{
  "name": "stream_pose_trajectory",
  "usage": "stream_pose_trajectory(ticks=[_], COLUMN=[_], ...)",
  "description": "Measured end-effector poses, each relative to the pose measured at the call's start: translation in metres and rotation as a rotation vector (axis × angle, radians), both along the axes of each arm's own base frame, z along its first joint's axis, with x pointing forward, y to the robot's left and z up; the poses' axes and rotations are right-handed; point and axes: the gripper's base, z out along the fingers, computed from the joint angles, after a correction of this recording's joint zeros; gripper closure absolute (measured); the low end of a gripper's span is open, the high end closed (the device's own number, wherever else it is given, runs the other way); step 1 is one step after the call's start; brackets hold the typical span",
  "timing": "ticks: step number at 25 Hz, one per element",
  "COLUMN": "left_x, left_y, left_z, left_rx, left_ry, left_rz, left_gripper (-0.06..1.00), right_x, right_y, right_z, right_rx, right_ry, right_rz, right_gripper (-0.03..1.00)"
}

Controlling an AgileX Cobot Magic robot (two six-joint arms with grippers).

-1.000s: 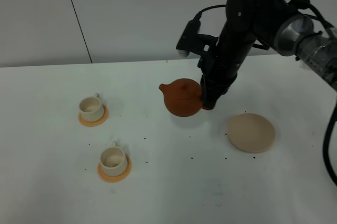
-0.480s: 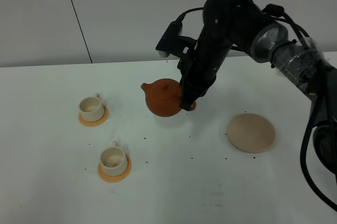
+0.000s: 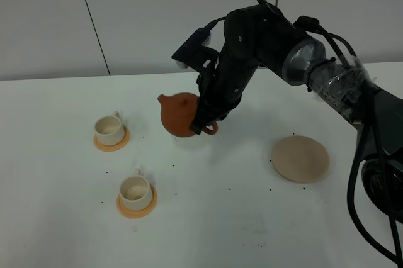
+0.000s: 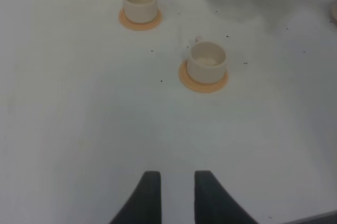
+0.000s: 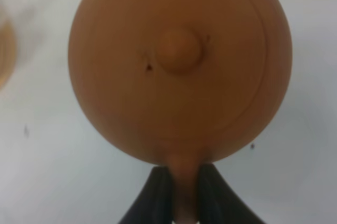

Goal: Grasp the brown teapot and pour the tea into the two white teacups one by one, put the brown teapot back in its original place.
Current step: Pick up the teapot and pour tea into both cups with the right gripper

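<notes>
Desk [image 3: 239,230], white, over which are listed: brown teapot [image 3: 178,114], carried aloft between beige coaster [image 3: 300,158] and far teacup [image 3: 110,129], near teacup [image 3: 135,188], its handle pinched by right gripper [image 5: 181,195]; left gripper [image 4: 172,195] spread, empty; spillage is risked should the thin handle swivel when tilted.

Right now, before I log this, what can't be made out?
Tea inside the brown teapot: lid on, every view.
Teapot's upper body, left wrist view: cut off by the frame edge.
Spout, right wrist view: out of sight past the teapot's body.
Liquid in the far teacup or near teacup: too small and pale, either view.
Left gripper: outside the exterior high view; only fingertips show in its wrist view.
</notes>
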Motion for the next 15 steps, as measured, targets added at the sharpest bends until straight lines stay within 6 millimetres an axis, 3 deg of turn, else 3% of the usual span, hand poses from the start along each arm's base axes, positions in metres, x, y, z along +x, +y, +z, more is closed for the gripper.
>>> stream_pose_trajectory(ticks=[7,15], left_x=[0.0,0.0], left_y=[0.0,0.0], left_z=[0.0,0.0], left_rx=[0.0,0.0], left_ry=[0.0,0.0], left_rz=[0.0,0.0], left_gripper=[0.72,0.72], right_x=[0.002,-0.006], right_y=[0.01,0.034], right_z=[0.002,0.001], right_rx=[0.039,0.094], right_ry=[-0.056,-0.118], right_rz=[-0.066,-0.07], right_gripper=[0.87,0.87])
